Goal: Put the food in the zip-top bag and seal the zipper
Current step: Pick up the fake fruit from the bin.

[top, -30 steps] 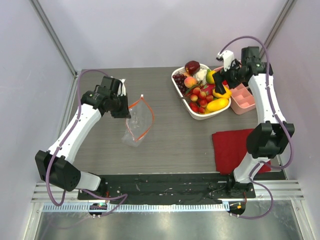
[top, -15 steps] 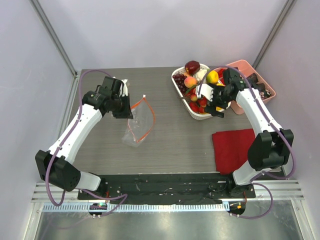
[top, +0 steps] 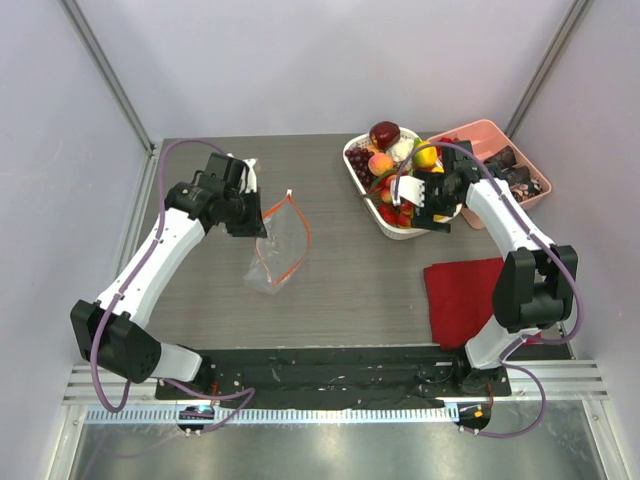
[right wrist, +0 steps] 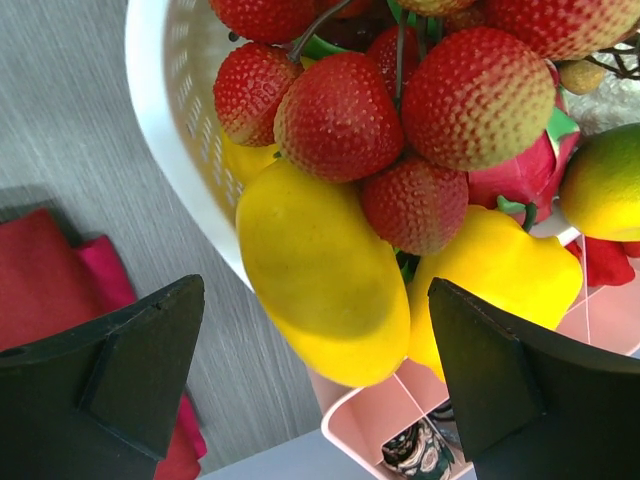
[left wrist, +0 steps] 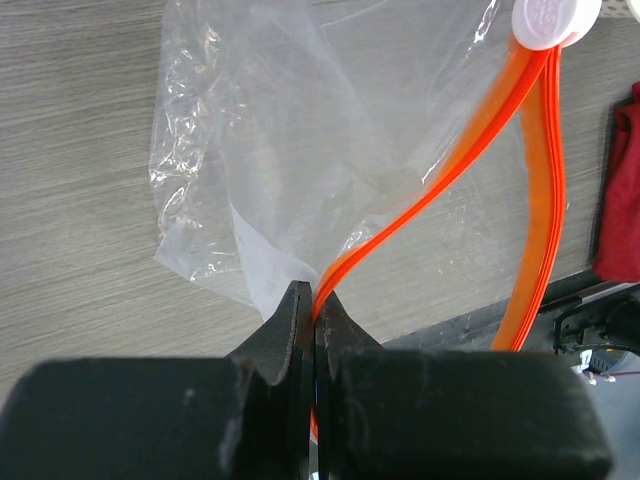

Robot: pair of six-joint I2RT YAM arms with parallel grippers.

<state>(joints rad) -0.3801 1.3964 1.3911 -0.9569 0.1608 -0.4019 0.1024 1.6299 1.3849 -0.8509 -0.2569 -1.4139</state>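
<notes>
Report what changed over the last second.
The right gripper swung from over the tray leftward and down onto the food at the near side of the basket, jaws open, empty. The left gripper stayed shut on the zipper; the bag did not move.

— What do we have around us?
— A grey wood-grain bench [top: 330, 195], with plain pale lilac walls [top: 320, 60] on three sides.
— We see a grey metal post [top: 110, 75] slanting up at each back corner.
— And at our near edge, a brushed metal sheet [top: 330, 450]. Soft, even light.
</notes>
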